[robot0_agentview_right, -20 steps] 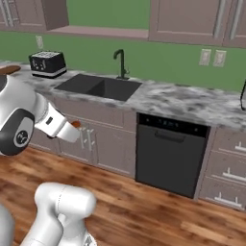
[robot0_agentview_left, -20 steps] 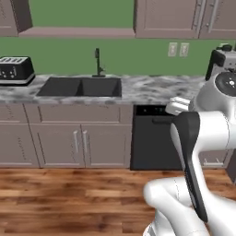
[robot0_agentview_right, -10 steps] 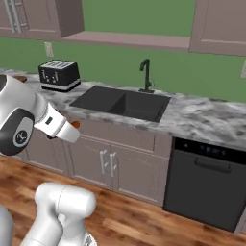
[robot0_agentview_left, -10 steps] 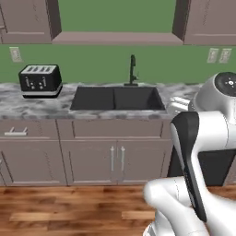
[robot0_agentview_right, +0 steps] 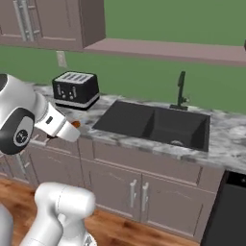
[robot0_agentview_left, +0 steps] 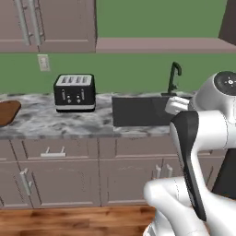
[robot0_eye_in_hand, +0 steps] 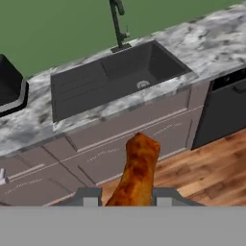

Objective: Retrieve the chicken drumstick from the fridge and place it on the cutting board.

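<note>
Chicken drumstick (robot0_eye_in_hand: 137, 173), golden orange-brown, sits clamped between your gripper (robot0_eye_in_hand: 124, 196), whose two fingertips are drawn in tight against its sides; the meat juts up and forward from them, held in the air in front of the grey lower cabinets (robot0_eye_in_hand: 120, 129) and above the wood floor (robot0_eye_in_hand: 211, 168). From your right base camera, a small orange tip of the drumstick (robot0_agentview_right: 76, 124) pokes out past the white wrist, level with the counter's front edge. Beyond it, the marbled countertop (robot0_agentview_left: 69, 124) runs along the green wall. Its dark sink (robot0_agentview_right: 156, 125) and black faucet (robot0_agentview_right: 180, 90) lie toward your right, with a black dishwasher front (robot0_eye_in_hand: 226, 110) below the counter further right. On the counter toward your left stands the black-and-silver toaster (robot0_agentview_left: 74, 92), and well past it, at the left edge of your left base camera, lies the reddish-brown cutting board (robot0_agentview_left: 7, 112), bare. Upper cabinets (robot0_agentview_left: 46, 25) hang above.
</note>
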Robot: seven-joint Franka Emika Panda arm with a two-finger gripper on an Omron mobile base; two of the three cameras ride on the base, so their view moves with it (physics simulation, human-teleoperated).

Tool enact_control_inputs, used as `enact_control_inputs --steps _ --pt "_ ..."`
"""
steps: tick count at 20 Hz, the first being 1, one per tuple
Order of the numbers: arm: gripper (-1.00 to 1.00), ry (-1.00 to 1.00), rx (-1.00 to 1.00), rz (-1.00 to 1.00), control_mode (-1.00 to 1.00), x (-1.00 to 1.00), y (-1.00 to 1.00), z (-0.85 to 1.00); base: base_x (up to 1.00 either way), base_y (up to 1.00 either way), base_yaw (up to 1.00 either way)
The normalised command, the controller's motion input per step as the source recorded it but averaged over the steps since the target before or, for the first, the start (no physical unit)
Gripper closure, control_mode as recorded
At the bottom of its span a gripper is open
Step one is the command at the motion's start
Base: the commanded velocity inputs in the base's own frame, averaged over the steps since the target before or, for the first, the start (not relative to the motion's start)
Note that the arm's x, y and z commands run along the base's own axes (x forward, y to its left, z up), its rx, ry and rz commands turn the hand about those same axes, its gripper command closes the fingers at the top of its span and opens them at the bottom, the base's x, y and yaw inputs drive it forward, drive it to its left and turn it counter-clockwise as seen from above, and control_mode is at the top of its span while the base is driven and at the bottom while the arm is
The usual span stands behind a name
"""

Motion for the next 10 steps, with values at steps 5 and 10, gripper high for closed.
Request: enact_control_inputs --steps 5,10 --pt "1.00 0.00 0.00 0.00 1.00 0.00 0.00 0.00 0.63 1.00 -0.02" --pt "1.00 0.00 0.00 0.00 1.00 0.00 0.00 0.00 0.56 1.00 -0.01"
